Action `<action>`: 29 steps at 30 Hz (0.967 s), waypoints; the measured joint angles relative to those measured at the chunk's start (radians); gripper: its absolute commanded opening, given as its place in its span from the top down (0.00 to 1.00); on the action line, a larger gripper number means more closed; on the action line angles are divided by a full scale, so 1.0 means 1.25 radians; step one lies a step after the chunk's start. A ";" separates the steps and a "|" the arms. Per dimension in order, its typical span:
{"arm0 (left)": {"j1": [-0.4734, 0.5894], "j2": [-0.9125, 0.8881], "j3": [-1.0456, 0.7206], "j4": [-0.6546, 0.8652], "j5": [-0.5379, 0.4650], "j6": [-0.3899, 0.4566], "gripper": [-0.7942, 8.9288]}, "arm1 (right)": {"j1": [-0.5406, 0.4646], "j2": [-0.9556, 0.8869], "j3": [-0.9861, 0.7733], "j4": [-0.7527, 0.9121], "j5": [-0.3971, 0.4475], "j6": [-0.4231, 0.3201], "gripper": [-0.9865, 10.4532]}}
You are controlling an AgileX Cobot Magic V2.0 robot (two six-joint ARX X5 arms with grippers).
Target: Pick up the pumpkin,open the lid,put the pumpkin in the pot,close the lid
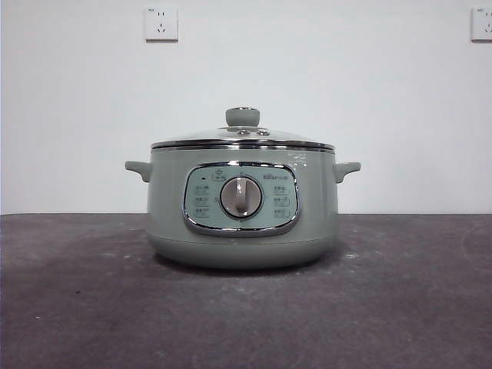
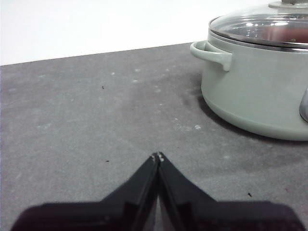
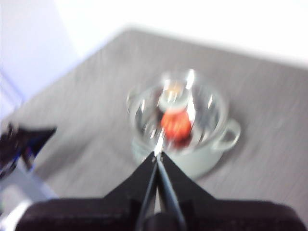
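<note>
The sage-green pot (image 1: 242, 223) stands mid-table with the glass lid (image 1: 242, 140) seated on it, its pale green knob (image 1: 242, 117) on top. Through the glass, the right wrist view shows the orange-red pumpkin (image 3: 176, 125) inside the pot (image 3: 211, 154). That view is blurred. My right gripper (image 3: 158, 155) is shut and empty, high above the pot. My left gripper (image 2: 158, 156) is shut and empty too, low over the table, apart from the pot (image 2: 255, 91) on the side of one handle (image 2: 211, 53). Neither arm shows in the front view.
The dark grey table (image 1: 77, 307) runs back to a white wall with two sockets (image 1: 161, 23) (image 1: 482, 23). In the right wrist view a blurred dark shape (image 3: 24, 142) sits at the table's edge, away from the pot.
</note>
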 measured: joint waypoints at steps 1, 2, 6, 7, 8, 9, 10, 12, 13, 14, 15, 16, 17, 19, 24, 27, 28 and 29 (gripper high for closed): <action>0.000 0.000 0.000 0.000 0.000 0.000 0.92 | -0.019 -0.021 -0.017 0.022 0.000 -0.002 0.91; 0.000 0.000 0.000 0.000 0.000 0.000 0.92 | -0.043 -0.053 -0.045 0.052 0.000 -0.008 0.91; 0.000 0.000 0.000 0.000 0.000 0.000 0.92 | -0.109 -0.150 -0.177 0.177 0.000 -0.033 0.91; 0.000 0.000 0.000 0.000 0.000 0.000 0.92 | -0.122 -0.176 -0.224 0.219 0.000 -0.038 0.91; 0.000 0.000 0.000 0.000 0.000 0.000 0.92 | -0.133 -0.204 -0.275 0.263 0.000 -0.041 0.91; 0.000 0.000 0.000 0.000 0.000 0.000 0.92 | -0.141 -0.228 -0.321 0.299 0.000 -0.042 0.91; 0.000 0.000 0.000 0.000 0.000 0.000 0.92 | -0.147 -0.252 -0.368 0.339 0.000 -0.043 0.91; 0.000 0.000 0.000 0.000 0.000 0.000 0.92 | -0.156 -0.309 -0.477 0.425 0.001 -0.040 0.91; 0.000 0.000 0.000 0.000 0.000 0.000 0.92 | -0.157 -0.332 -0.522 0.461 0.001 -0.034 0.91; 0.000 0.000 0.000 0.000 0.000 0.000 0.92 | -0.158 -0.356 -0.574 0.501 0.001 -0.028 0.91; 0.000 0.000 0.000 0.000 0.000 0.000 0.92 | -0.158 -0.379 -0.625 0.539 0.001 -0.021 0.91; 0.000 0.000 0.000 0.000 0.000 0.000 0.92 | -0.158 -0.397 -0.667 0.571 0.000 -0.015 0.91; 0.000 0.000 0.000 0.000 0.000 0.000 0.92 | -0.158 -0.417 -0.716 0.606 0.001 -0.008 0.91; 0.000 0.000 0.000 0.000 0.000 0.000 0.92 | -0.160 -0.457 -0.800 0.664 0.001 0.001 0.91; 0.000 0.000 0.000 0.000 0.000 0.000 0.92 | -0.161 -0.554 -0.965 0.763 0.018 0.013 0.91; 0.000 0.000 0.000 0.000 0.000 0.000 0.92 | -0.161 -0.595 -1.036 0.782 0.077 0.028 0.91; 0.000 0.000 0.000 0.000 0.000 0.000 0.92 | -0.161 -0.609 -1.059 0.783 0.097 0.034 0.91; 0.000 0.000 0.000 0.000 0.000 0.000 0.92 | -0.161 -0.620 -1.078 0.784 0.110 0.039 0.91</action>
